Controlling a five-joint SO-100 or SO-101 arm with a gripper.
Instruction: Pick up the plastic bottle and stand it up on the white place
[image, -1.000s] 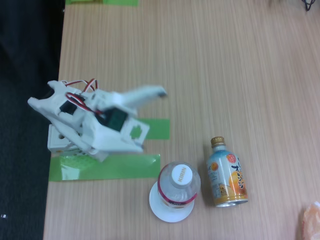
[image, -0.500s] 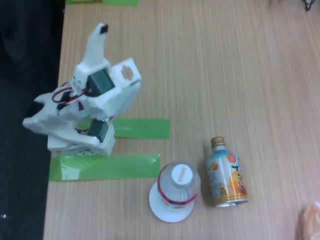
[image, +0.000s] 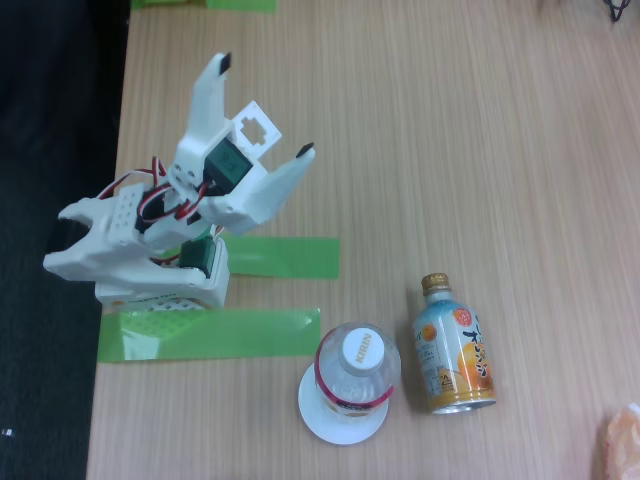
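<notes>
Light wood-grain table (image: 480, 130), left edge running along a dark floor. Directly on it: two green tape strips (image: 215, 333) near the left edge, one above the other, roughly parallel; more green tape at the top edge. White arm base (image: 160, 290) sits between the strips. White place (image: 340, 415), a small round disc, lies near the bottom edge with the plastic bottle (image: 358, 368) standing on it. Orange-and-blue bottle-can (image: 455, 350) lies just right, gold cap pointing up-frame. Pale orange object at the bottom-right corner, cut off.
</notes>
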